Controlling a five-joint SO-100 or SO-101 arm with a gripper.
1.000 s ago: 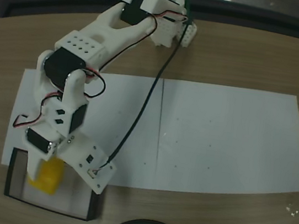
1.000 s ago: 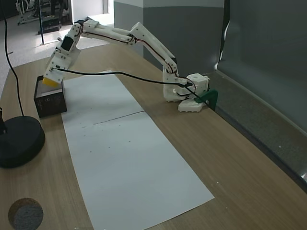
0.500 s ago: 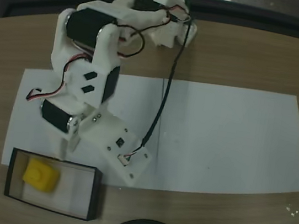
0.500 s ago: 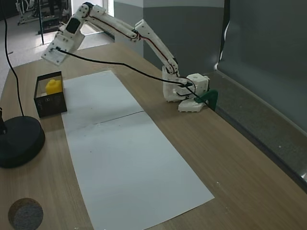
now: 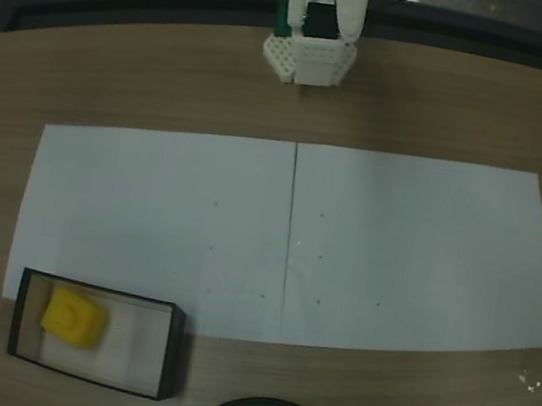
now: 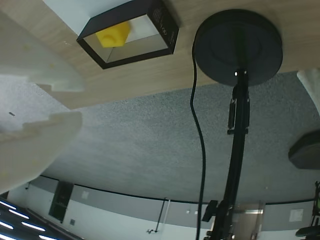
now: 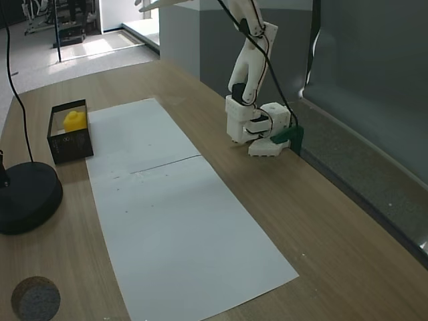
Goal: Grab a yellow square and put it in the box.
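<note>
Cube [image 5: 72, 318] in the box [image 5: 169, 355], that's what I see from the fixed view looking down: the yellow square sits at the left end of the tray, on the pale bottom, with the right part of the tray bare. The box lies at the lower left, its upper edge overlapping the bottom edge of the white paper sheet [image 5: 395, 251]. The arm's base [image 5: 309, 59] sits at the far edge of the table [image 5: 147, 80], well apart from the box.

From the side fixed view I read the same: yellow square [image 7: 73, 121] inside the box [image 7: 70, 146], toward its far end, and the arm [image 7: 249, 73] folded upright over its base, its upper part running off the top of the picture. A round black stand base [image 7: 27, 197] sits just beside the box.

On the wrist view the gripper [image 6: 67, 102] comes in from the left, pale and blurred; I see nothing between the two fingers [image 6: 35, 60], and the claw is almost shut and empty. The box [image 6: 167, 32] with the cube [image 6: 114, 35] shows at the top, well apart from the fingers
</note>
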